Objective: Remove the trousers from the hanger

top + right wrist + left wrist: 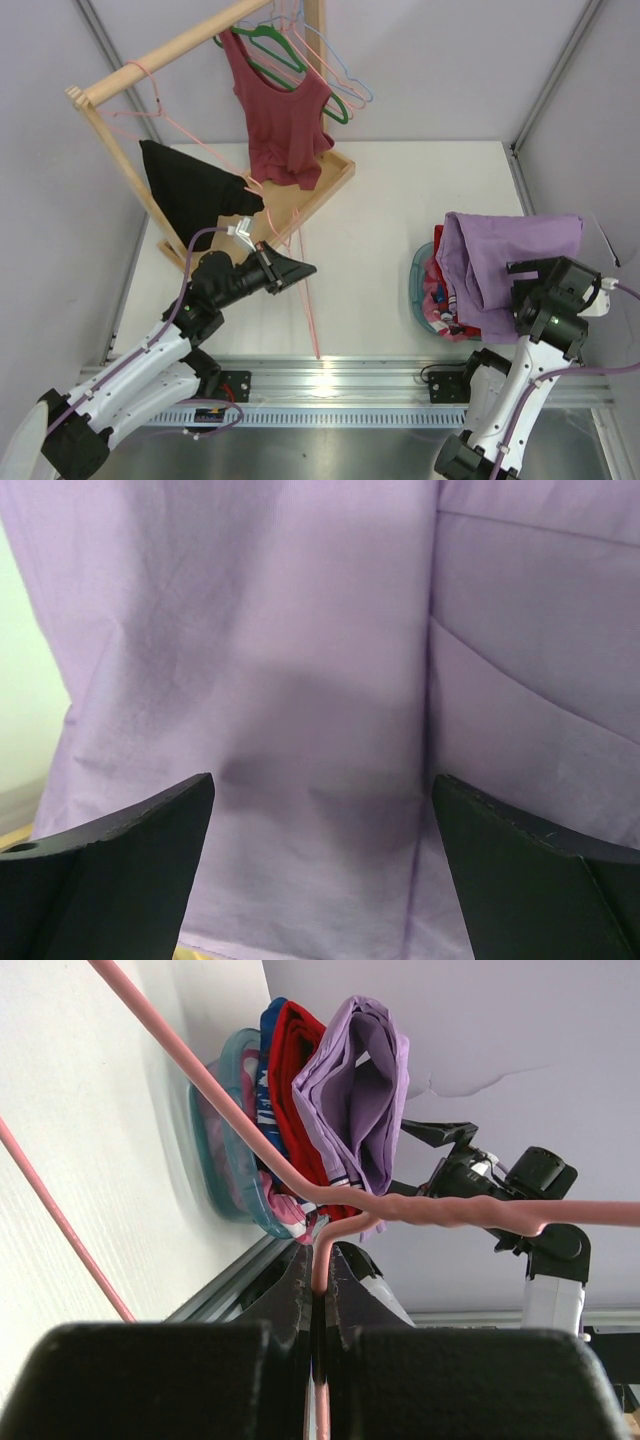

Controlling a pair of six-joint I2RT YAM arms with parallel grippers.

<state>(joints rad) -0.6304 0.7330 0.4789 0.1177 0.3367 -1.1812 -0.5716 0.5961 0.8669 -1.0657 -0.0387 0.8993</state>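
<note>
Left claw [320,1278] is clenched on the pink hanger [200,1078], which has nothing hanging off it. Trousers [300,630] are draped over the clothes pile in the basket [418,275] at the right of the table [380,200], so the job looks basically done. Right claw [322,785] is spread wide with the trousers right in front of it, gripping nothing.

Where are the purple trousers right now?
In the top view the trousers lie on the right side of the table, draped over the teal basket of clothes, directly in front of the open right gripper.
</note>
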